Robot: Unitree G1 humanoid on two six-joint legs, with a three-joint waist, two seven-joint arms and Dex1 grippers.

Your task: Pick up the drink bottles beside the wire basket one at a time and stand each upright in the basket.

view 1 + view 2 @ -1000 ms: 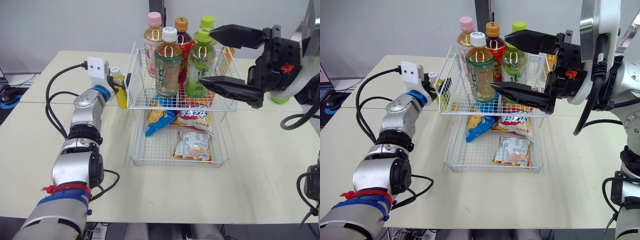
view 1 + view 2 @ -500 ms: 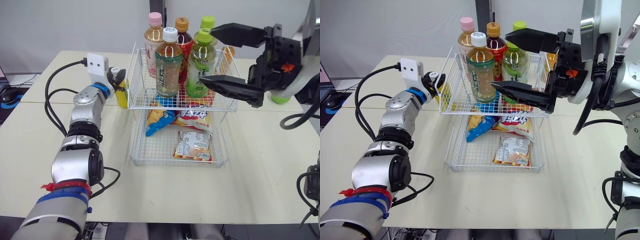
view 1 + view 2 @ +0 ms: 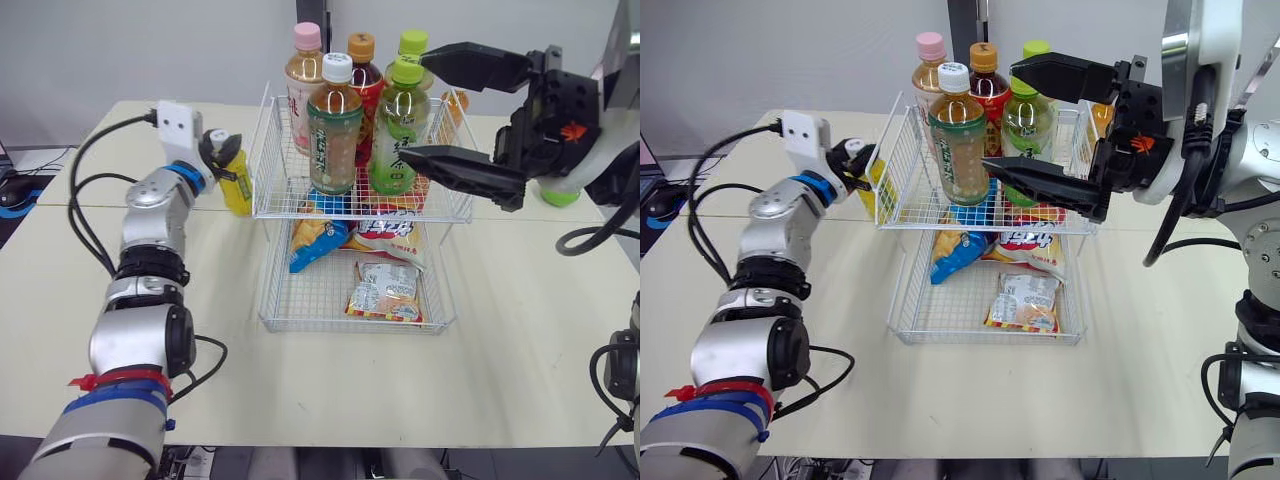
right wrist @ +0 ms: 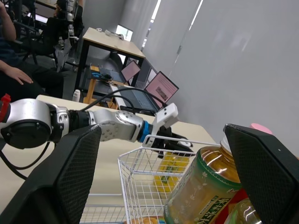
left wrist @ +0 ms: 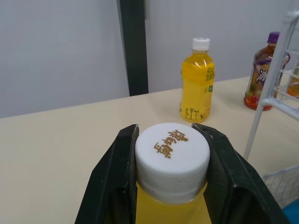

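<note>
A yellow drink bottle (image 3: 237, 182) with a white cap (image 5: 172, 157) stands tilted just left of the wire basket's upper tier (image 3: 262, 140). My left gripper (image 3: 219, 150) is shut on its neck, one black finger (image 5: 117, 177) on each side of the cap. Several bottles stand upright in the upper tier: a pink-capped one (image 3: 304, 75), a white-capped tea (image 3: 334, 125), a brown-capped one (image 3: 362, 72) and two green ones (image 3: 400, 130). My right gripper (image 3: 415, 104) hangs open over the basket's right side, with its fingers (image 3: 455, 172) beside the green bottles.
Snack bags (image 3: 385, 285) lie in the basket's lower tier. A second yellow bottle (image 5: 197, 81) and a purple-capped bottle (image 5: 260, 77) stand on the table behind the basket. A green bottle (image 3: 560, 198) sits at the far right. A person (image 4: 18, 70) sits beyond the table.
My left gripper has shut on the yellow bottle's neck and tilted it. The right arm has stayed where it was.
</note>
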